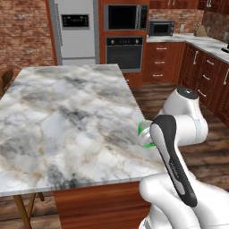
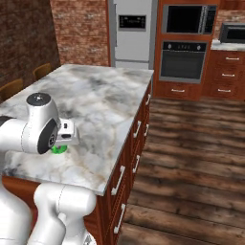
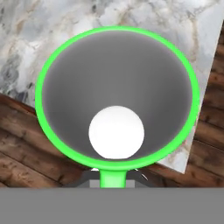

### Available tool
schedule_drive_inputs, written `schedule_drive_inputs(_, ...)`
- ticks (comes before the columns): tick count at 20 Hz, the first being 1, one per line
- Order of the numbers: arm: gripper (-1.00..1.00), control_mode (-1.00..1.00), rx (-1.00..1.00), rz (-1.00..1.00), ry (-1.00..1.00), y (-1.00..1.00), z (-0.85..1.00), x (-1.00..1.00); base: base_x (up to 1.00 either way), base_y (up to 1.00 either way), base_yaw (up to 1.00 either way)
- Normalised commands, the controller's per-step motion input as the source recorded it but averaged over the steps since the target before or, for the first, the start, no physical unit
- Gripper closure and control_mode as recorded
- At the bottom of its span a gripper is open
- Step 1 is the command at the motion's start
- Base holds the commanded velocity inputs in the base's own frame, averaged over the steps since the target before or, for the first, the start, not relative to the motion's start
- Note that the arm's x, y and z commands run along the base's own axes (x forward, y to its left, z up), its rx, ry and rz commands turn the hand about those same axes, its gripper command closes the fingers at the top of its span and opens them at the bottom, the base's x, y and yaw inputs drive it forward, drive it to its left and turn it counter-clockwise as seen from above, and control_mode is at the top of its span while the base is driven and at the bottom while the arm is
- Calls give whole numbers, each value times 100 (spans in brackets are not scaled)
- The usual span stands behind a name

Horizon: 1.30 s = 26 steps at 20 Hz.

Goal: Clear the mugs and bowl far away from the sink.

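The green mug (image 3: 117,94) sits upright under the camera in the hand view, its pale inside and bright rim facing up, handle toward the bottom edge. It is at the near corner of the marble tabletop (image 1: 62,116), partly hidden by the arm in both base views. The tool (image 2: 62,143) is pinched narrow on the mug. Wooden floor (image 2: 191,158) lies beyond the tabletop's edge.

A bright green glossy mug (image 3: 117,98) with a smooth grey interior sits at frame centre above a polished grey-white marble countertop (image 1: 67,120) and dark, grainy wood-plank flooring (image 2: 191,158).
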Motion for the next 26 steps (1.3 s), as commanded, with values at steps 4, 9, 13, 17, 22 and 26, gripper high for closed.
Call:
schedule_drive_inputs(4, 100, -100, 10, 0, 0, -1, -47, 23, 0, 0, 0)
schedule_drive_inputs(9, 100, -100, -1, 0, 0, 0, -26, 18, 0, 0, 0)
schedule_drive_inputs(13, 100, -100, -7, 0, 0, 0, -29, 27, 0, 0, 0)
schedule_drive_inputs(17, 100, -100, -3, -6, 0, 0, -30, 48, 0, 0, 0)
schedule_drive_inputs(22, 100, -100, 0, -4, 0, 0, -37, 44, 0, 0, 0)
schedule_drive_inputs(26, 100, -100, 0, -5, 4, 0, -46, 45, 0, 0, 0)
